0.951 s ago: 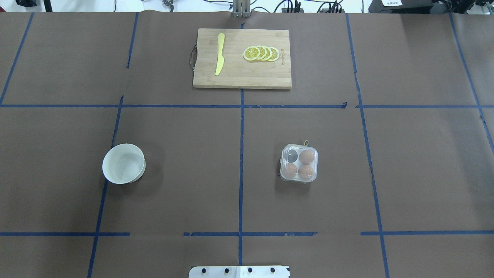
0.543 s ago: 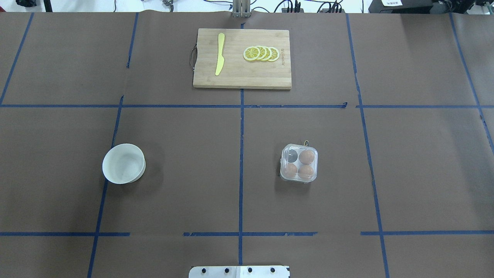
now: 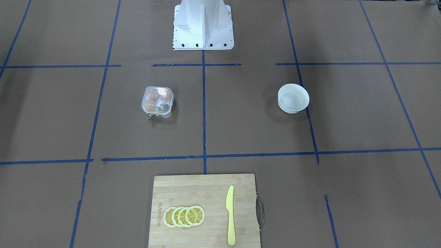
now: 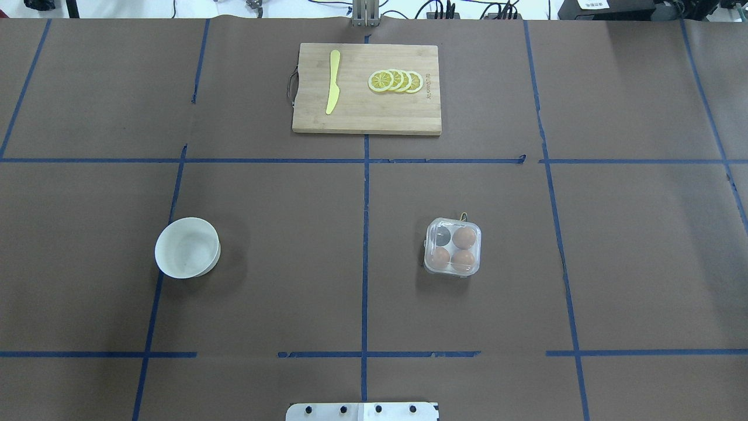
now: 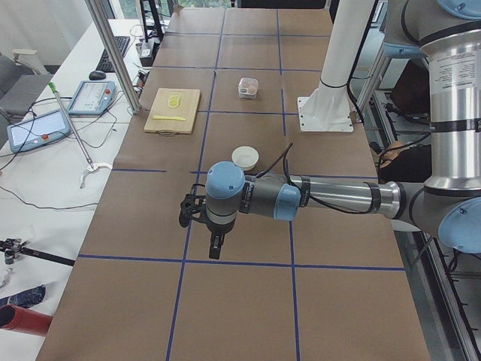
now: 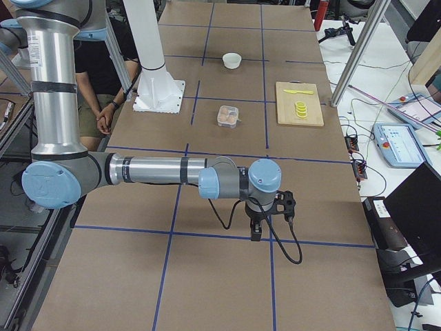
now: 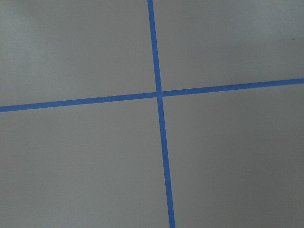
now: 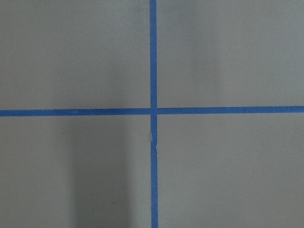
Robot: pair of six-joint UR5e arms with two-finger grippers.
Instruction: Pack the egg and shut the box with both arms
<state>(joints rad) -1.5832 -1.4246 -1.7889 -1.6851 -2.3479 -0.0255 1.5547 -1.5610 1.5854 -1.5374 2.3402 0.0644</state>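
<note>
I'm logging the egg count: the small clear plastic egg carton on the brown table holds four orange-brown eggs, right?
Not four: the clear plastic egg carton holds three orange-brown eggs; its fourth cup looks dark and empty in the overhead exterior view.

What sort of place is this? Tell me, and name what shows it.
Probably a robotics lab: the table wears brown paper with a blue tape grid, the left arm and right arm reach over it, and control tablets lie on a side bench.
</note>
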